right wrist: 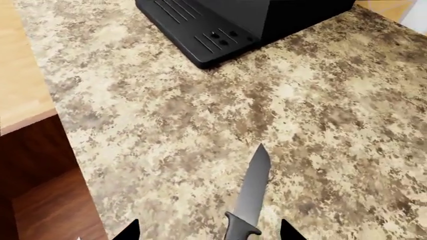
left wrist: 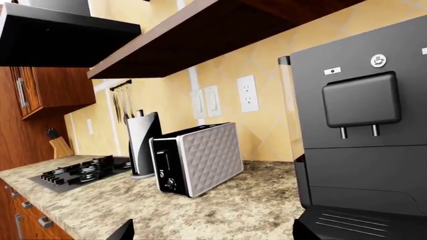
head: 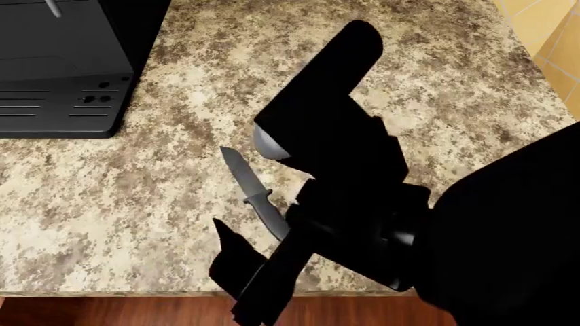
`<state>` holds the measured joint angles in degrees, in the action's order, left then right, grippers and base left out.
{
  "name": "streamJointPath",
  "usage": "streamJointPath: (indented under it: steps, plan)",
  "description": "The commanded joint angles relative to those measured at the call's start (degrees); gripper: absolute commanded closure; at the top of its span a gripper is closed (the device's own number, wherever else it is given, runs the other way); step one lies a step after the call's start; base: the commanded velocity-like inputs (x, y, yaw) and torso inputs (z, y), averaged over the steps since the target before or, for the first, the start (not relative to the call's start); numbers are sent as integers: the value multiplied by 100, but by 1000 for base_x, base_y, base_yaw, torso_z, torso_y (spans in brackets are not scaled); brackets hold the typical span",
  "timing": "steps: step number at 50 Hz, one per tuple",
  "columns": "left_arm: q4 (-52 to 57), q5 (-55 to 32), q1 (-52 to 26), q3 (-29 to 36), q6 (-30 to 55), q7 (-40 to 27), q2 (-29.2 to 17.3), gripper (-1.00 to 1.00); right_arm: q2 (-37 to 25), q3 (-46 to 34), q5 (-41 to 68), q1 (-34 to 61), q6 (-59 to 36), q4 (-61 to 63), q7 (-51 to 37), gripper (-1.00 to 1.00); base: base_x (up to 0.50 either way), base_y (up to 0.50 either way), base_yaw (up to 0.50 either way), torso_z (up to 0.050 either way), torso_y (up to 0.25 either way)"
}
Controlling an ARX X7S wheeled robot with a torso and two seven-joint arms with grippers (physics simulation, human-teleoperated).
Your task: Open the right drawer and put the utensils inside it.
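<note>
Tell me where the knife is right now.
In the head view the knife lies flat on the granite countertop near its front edge, blade pointing toward the coffee machine, its handle partly hidden under the right arm.

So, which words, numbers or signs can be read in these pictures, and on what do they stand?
No words or numbers can be read.
Coffee machine: a round cup sign, no letters.
Beside it, a small white label: too small to read.
Toaster, knife: no marks visible.
</note>
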<state>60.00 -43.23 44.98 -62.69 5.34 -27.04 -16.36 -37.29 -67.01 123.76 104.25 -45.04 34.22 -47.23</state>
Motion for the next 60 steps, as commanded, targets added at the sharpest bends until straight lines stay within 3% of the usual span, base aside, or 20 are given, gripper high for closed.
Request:
streamJointPath:
  steps: [1,16,24,60]
  plan:
    - [0,3,0,4,7,-6,9,-100,-32,-73,551,-78,492,-267,-620,-100,0,0,0,0,0]
    - [0,39,0,67,9,-48,-31,-100,33,246,629,-308,1400,-197,-1011,-100,0,0,0,0,0]
    - [0,33,0,64,-3,-23,5,-100,132,83,863,-433,1734,-109,-1627,-100,0,0,0,0,0]
    - [0,103,0,163,-1,-53,4,-100,253,-579,915,-163,1160,-455,-2291,-100,0,0,0,0,0]
